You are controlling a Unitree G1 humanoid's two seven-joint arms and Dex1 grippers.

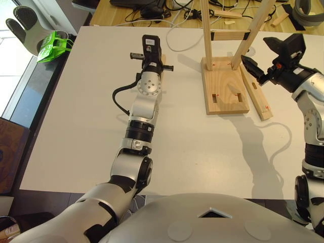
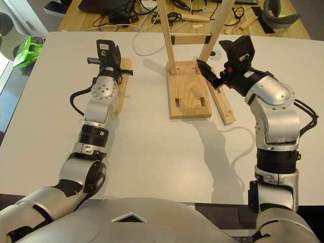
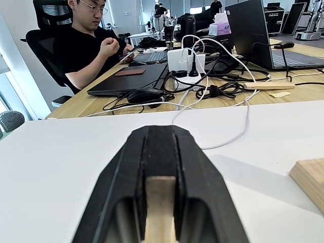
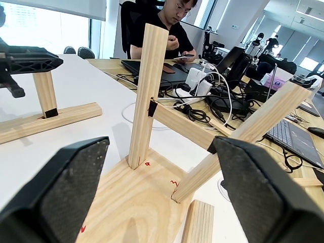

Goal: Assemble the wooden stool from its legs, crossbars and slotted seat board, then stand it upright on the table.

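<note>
The slotted seat board [image 1: 226,87] lies flat at the table's middle right. Two legs [image 1: 207,35] stand in its far slots, joined by a crossbar [image 4: 185,123]. The two near slots are empty. A loose leg [image 1: 259,98] lies along the board's right edge. My right gripper [image 2: 217,56] hangs open just right of the standing legs, its fingers [image 4: 66,195] spread wide with nothing between them. Farther left, my left gripper [image 1: 150,58] is shut on a short upright wooden piece [image 4: 45,93] that stands on another leg [image 2: 121,86] lying flat on the table.
A white cable [image 1: 177,38] curls on the table behind the board. A wooden desk [image 1: 126,12] with laptops, cables and wood offcuts adjoins the far edge. A green bag [image 1: 53,46] sits off the far left corner. The white table [image 1: 76,126] stretches bare toward me.
</note>
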